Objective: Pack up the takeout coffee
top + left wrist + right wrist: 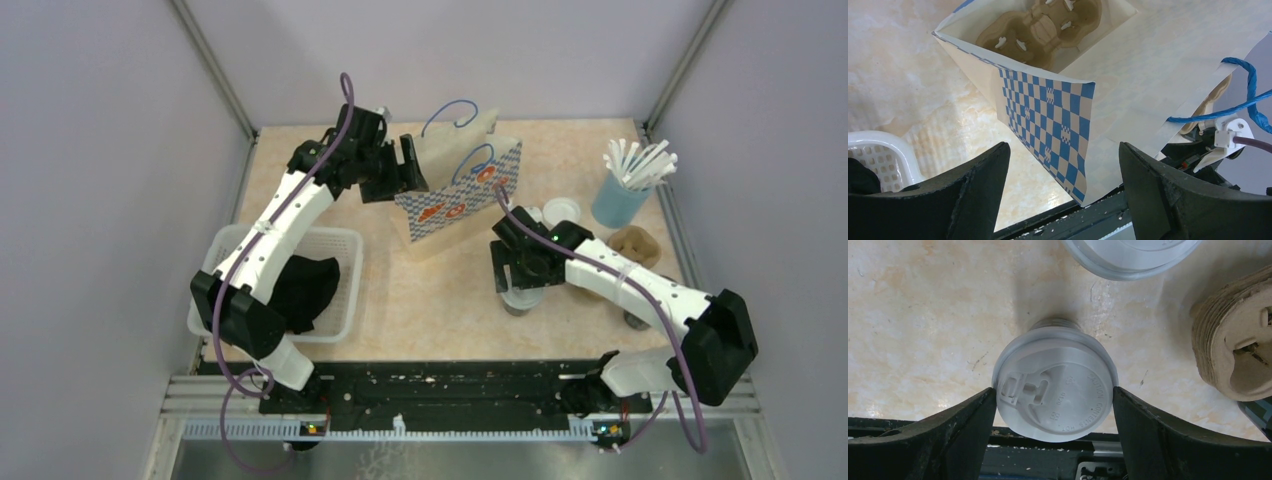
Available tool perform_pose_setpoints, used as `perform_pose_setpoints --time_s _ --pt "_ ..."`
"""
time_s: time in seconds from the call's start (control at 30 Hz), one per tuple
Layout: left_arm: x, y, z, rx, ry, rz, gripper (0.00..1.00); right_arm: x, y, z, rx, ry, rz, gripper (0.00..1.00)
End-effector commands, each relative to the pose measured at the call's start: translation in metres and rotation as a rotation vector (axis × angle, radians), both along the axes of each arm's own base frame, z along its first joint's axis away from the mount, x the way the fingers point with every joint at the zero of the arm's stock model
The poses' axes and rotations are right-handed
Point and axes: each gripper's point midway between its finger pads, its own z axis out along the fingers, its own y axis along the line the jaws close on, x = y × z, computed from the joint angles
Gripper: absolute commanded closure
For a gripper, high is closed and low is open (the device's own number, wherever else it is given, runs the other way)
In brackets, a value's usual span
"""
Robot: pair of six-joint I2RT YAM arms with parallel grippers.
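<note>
At about 4 o'clock on the surface [420,300], closest to the arms' bases, a coffee cup [1058,365] stands upright with its pale lid pressed on. The right tool [1054,390] hangs over it with its fingers [1158,435] spread wide, one on each side of the lid. In the wrist view the tips meet the lid's rim, but I cannot tell whether they actually press on it.

At 8 o'clock a white basket [345,240] holds a black cloth [305,285] (the left arm's forearm crosses above both). At 3 o'clock, to the right of the coffee cup and apart from it, sits a stack of brown cardboard trays [632,245].

Beyond the cup, toward 2 o'clock, a second cup with a round white lid [560,210] stands on the surface. Further right, a blue tumbler [620,205] is full of white sticks [640,160].

Farthest back, near 12 o'clock, a paper bag [455,200] with blue checks and blue cord handles [450,110] stands with its mouth open. Another moulded brown tray [1043,25] lies in the bottom of the bag.

The left tool [410,165] is at the bag's left end with its fingers well apart. In its wrist view the bag's checked corner shows in the gap and touches neither finger.
</note>
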Motion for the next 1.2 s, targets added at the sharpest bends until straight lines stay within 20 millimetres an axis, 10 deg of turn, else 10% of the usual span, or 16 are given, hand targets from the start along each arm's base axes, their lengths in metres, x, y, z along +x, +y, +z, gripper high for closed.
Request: perform_pose_setpoints --time_s 0.0,0.73,1.17 --pt "0.001 -0.001 0.005 0.000 -0.018 -0.016 0.14 0.003 0.004 0.006 0.045 -0.026 -0.013 0.18" --pt "0.012 -0.017 0.017 -0.017 -0.014 0.038 0.25 0.016 -0.006 0.067 0.083 -0.229 0.033 0.33" --pt "0.037 0.006 -0.002 0.223 -0.074 0.058 0.37 0.042 -0.028 0.229 0.105 -0.630 0.072 0.34"
